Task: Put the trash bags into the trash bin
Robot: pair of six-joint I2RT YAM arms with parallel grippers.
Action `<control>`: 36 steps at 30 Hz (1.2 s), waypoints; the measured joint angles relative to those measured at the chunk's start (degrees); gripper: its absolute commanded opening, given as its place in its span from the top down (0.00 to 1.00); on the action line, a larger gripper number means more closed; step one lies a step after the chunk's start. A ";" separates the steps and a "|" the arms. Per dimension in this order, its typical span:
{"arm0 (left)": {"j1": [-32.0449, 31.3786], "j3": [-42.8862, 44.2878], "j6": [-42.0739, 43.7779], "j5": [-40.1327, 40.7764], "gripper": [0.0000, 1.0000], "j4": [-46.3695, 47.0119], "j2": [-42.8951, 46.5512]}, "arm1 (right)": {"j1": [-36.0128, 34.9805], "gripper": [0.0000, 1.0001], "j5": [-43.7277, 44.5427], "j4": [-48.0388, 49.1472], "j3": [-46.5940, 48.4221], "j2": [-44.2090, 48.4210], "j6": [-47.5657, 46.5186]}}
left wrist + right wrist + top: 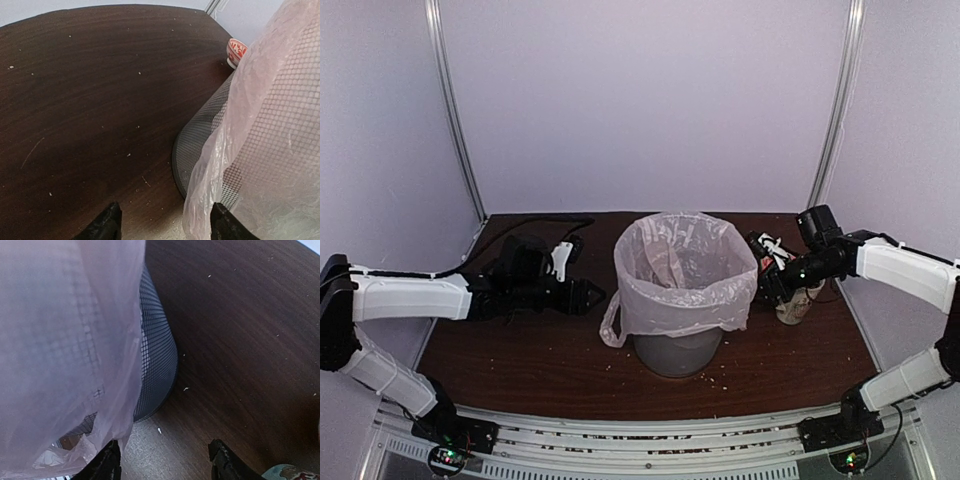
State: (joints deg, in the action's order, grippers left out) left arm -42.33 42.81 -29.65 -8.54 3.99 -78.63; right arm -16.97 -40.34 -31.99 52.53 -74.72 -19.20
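Fingers of the left gripper [590,297] are spread and hold nothing, just left of the trash bin [676,352], which stands mid-table [520,350]. The trash bag [685,270] lines the bin, its mouth draped over the rim and one loop handle hanging at the left. The right gripper [767,272], likewise spread and empty, is beside the bag's right flank, with a patterned mug [798,305] close by.

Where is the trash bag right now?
In the top view the trash bag sits at the centre of the table, lining the trash bin with its mouth folded over the rim, between the left gripper and the right gripper.
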 measured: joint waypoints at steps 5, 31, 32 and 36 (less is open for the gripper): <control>0.00 -0.76 -0.72 -2.56 0.42 3.78 -5.14 | -2.40 0.40 0.79 0.02 -0.72 -4.15 -0.39; 0.42 10.84 -0.17 15.15 0.15 -14.45 -5.60 | -1.99 0.29 17.49 2.27 1.01 4.22 5.20; 0.76 13.64 0.57 17.18 0.12 -16.39 -5.14 | -0.83 0.25 19.74 3.74 2.32 5.03 6.75; 3.30 26.32 3.58 24.11 0.05 -23.80 -4.66 | 4.07 0.06 24.48 8.48 6.40 5.03 12.00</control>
State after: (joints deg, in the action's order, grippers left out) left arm -39.03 69.12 -26.06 15.57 -19.81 -83.29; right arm -12.91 -15.86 -23.51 58.94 -69.69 -7.20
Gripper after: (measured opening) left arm 0.908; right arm 0.835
